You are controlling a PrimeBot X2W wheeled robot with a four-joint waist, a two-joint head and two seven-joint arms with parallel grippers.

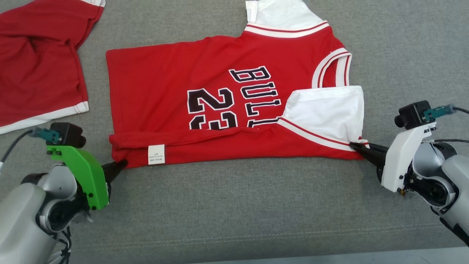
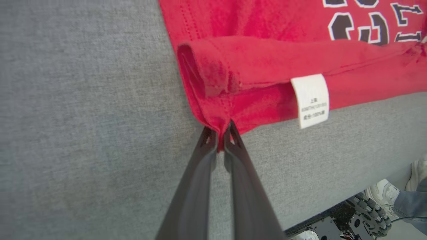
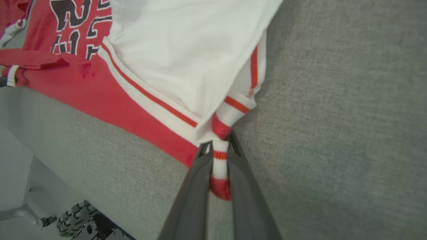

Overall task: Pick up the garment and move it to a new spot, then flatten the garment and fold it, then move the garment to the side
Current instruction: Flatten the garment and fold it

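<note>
Your left claw [image 1: 122, 164] is pinched on the hem corner [image 2: 218, 121] and your right claw [image 1: 353, 146] on the striped armhole trim [image 3: 220, 156] of the red jersey [image 1: 205, 84] lying on the grey table [image 1: 234, 205], so an uneven lift could slip either thin bite and spoil the fold.

We see a red jersey [image 1: 157, 88] with black, white-edged lettering [image 1: 216, 104], white sleeve [image 1: 326, 110] and red-striped white trim [image 1: 316, 136] on the grey fabric surface [image 1: 234, 205]; another red garment [image 1: 36, 69], white-hemmed, at its far left corner.
</note>
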